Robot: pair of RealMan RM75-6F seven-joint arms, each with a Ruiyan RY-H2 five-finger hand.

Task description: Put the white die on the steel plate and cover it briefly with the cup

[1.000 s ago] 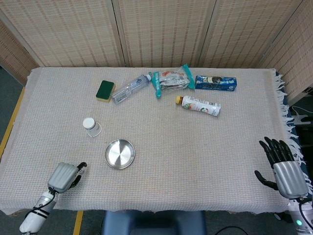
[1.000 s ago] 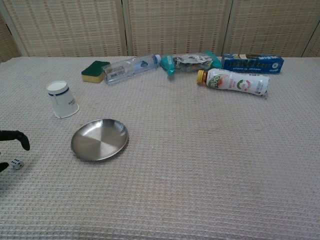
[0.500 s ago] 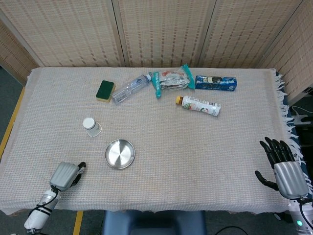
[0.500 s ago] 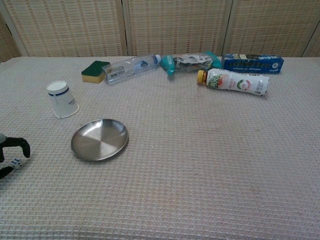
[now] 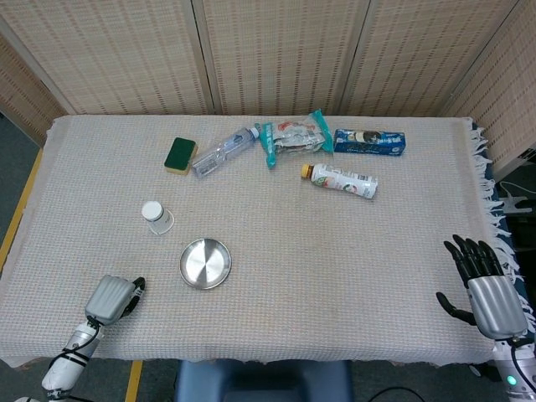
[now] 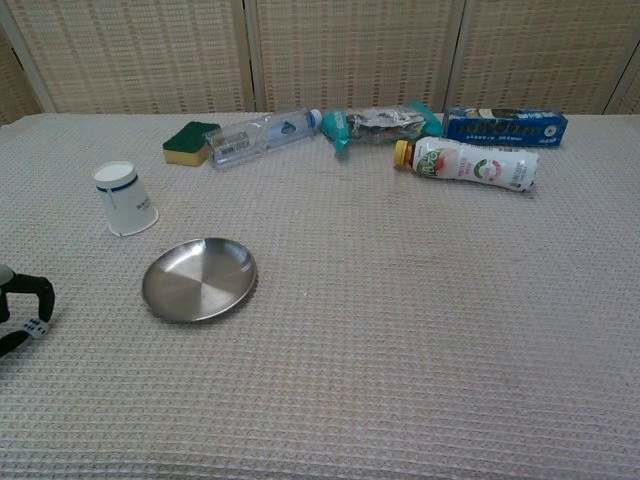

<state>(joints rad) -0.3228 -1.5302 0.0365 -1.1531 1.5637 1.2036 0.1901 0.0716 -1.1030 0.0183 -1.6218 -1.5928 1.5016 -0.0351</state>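
Observation:
The white die (image 6: pixel 37 326) sits at the front left of the table, pinched between a black finger and the thumb of my left hand (image 6: pixel 41 291). The head view shows that hand (image 5: pixel 113 297) from above with its fingers curled down, the die showing between finger and thumb. The steel plate (image 5: pixel 205 263) (image 6: pixel 199 279) lies bare to the right of that hand. A white paper cup (image 5: pixel 156 216) (image 6: pixel 124 198) with a blue band stands upside down behind the plate. My right hand (image 5: pixel 488 300) hovers at the table's front right edge, fingers spread and holding nothing.
Along the back lie a green sponge (image 6: pixel 190 141), a clear water bottle (image 6: pixel 262 135), a teal snack bag (image 6: pixel 380 122), a blue box (image 6: pixel 505 126) and a white drink bottle (image 6: pixel 472 164). Woven screens stand behind the table.
My left hand's finger and thumb have closed in on the die, which lay loose between them a second ago. The hand shifted slightly left. The right hand has not moved.

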